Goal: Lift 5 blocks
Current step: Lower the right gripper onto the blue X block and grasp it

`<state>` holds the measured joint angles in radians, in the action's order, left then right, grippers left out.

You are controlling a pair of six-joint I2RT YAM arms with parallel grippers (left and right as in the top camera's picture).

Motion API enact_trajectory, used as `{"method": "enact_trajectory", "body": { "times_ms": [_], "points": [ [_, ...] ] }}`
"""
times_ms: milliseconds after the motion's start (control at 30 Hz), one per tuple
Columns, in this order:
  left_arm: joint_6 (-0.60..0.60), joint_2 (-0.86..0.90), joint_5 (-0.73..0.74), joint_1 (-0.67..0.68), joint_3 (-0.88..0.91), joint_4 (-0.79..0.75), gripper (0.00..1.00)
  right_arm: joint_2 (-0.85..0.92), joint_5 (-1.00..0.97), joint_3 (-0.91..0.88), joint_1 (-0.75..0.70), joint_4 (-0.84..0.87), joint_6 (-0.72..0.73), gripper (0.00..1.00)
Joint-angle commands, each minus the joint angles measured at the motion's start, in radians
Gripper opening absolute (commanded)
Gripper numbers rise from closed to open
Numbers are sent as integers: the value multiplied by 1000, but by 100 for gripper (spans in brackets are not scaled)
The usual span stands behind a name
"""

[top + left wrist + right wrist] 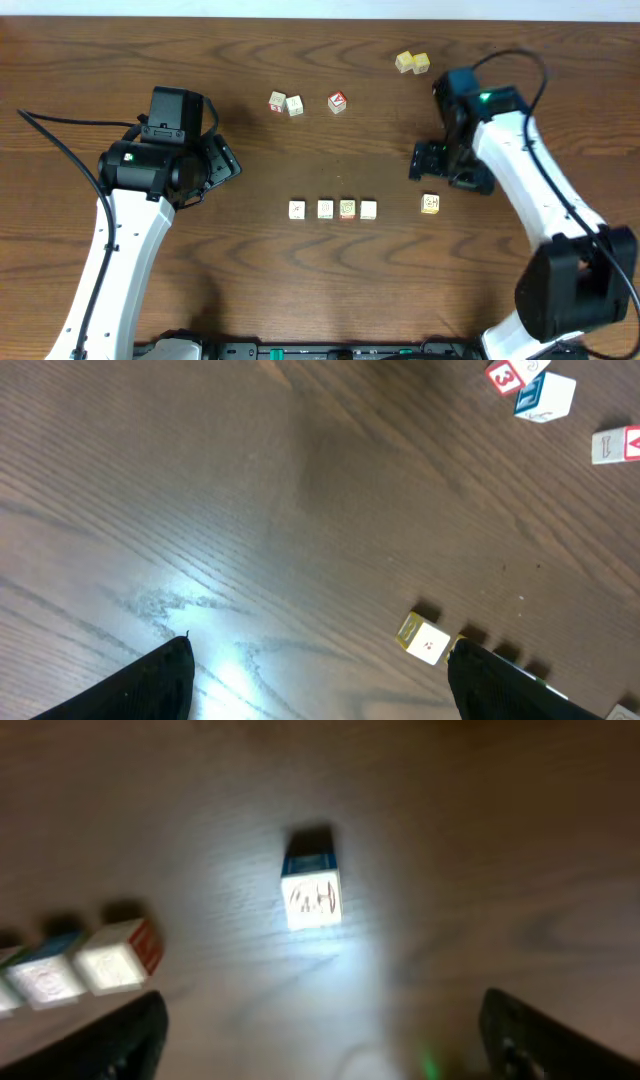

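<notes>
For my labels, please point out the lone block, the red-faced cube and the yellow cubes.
lone block [313,901], right wrist view, top face.
red-faced cube [337,101], overhead view, top face.
yellow cubes [404,62], overhead view, left cube.

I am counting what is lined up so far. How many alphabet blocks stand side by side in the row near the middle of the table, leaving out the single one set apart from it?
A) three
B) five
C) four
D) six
C: the row of alphabet blocks counts four cream cubes side by side in the overhead view, while the fifth block sits apart from it, to the right.
</notes>
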<state>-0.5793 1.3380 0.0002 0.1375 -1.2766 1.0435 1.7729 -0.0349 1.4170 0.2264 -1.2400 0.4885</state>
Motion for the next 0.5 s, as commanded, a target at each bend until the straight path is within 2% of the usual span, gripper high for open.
{"method": "enact_trajectory", "body": {
  "times_ms": [0,133,300,467],
  "points": [
    [1,0,-13,-3,-2,3,81,2,11,-91,-7,78,0,90],
    [2,0,-13,-3,-2,3,81,2,25,-180,-2,171,-21,86],
    [2,0,-13,-3,-2,3,81,3,45,-284,-2,313,-45,68],
    [2,0,-13,-3,-2,3,81,4,62,-357,-2,387,-58,59]
  ]
}}
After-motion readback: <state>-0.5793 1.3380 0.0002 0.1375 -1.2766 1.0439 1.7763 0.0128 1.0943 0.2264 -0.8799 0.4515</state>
